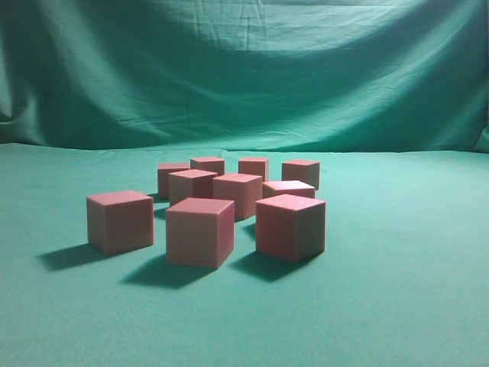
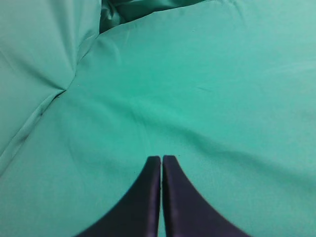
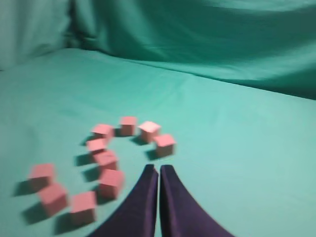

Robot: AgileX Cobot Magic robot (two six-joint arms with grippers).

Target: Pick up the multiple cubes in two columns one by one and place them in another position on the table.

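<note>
Exterior view: ten pinkish-red cubes (image 1: 200, 232) sit loosely grouped on the teal surface (image 1: 412, 306), three of them near the camera and the rest clustered behind. They no longer read as two tidy columns, so some may already have been shifted, though I cannot say how many; neither arm shows here and nothing is lifted. No container of any kind is present, so the cubes can only go to another bare patch of cloth.

Left wrist view: the left hand (image 2: 161, 160) hangs over plain cloth with its two dark fingers pressed together and nothing between them. No cube appears here, only a fold where the cloth meets the draped backdrop (image 2: 29, 54).

Right wrist view: the right hand (image 3: 158, 170) is likewise closed tight and empty, poised above the surface with the cubes spread in a loose ring ahead and to its left, the nearest cubes off to the lower left. Judging from this, a pick is not yet under way.
</note>
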